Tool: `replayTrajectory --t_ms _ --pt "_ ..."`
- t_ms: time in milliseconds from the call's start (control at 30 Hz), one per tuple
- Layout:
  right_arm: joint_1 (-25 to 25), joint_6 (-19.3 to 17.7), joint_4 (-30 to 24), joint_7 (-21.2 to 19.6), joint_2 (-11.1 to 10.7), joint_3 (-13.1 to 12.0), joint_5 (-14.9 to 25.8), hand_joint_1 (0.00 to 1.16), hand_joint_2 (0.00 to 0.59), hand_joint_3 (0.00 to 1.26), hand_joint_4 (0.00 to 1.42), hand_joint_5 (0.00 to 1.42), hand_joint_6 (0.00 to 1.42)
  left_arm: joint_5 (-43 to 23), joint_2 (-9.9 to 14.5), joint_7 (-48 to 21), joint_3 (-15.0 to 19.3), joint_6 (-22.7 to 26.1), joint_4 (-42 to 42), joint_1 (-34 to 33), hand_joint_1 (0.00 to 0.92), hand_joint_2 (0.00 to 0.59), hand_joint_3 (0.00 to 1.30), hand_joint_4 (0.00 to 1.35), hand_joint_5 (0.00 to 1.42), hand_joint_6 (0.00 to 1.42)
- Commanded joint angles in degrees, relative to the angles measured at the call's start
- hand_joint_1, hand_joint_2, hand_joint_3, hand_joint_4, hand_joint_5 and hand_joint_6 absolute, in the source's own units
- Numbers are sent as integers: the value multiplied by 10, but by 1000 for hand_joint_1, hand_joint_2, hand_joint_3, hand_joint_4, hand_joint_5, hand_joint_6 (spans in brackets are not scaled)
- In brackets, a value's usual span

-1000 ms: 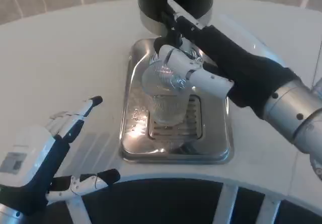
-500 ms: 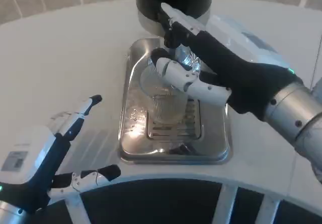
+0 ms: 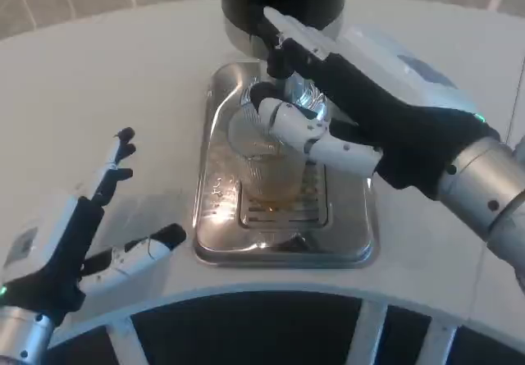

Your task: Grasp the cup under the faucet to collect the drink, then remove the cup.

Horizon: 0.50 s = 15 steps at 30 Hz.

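The big black drink machine (image 3: 283, 0) stands at the far side. Below it sits the shiny tray (image 3: 215, 217). The cup (image 3: 264, 168) stands up straight on the tray. The right hand (image 3: 328, 119) reaches to the tap above it from the right. The left hand (image 3: 82, 238), fingers apart, moves at the far left.

The cup (image 3: 264, 161) looks like clear ribbed plastic or glass, catching bright glints, and it stands on a polished metal drip tray (image 3: 220, 242) with a mirror-like sheen and a slotted grille. The dispenser (image 3: 283, 0) behind is glossy black above a chrome-bright band. The surface (image 3: 107, 78) is smooth matt white; the right hand (image 3: 328, 111) is white glossy plastic with matt black parts.
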Motion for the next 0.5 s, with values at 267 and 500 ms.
replayTrajectory --t_ms 267,500 --pt "12 -22 -8 22 6 9 1 37 521 0 0 0 0 -9 -44 -25 3 63 -15 -49 243 29 0 0 199 289" --pt "14 -23 -8 23 7 10 -4 37 525 0 0 0 0 2 -60 -19 -1 64 -5 -69 309 33 0 0 211 314"
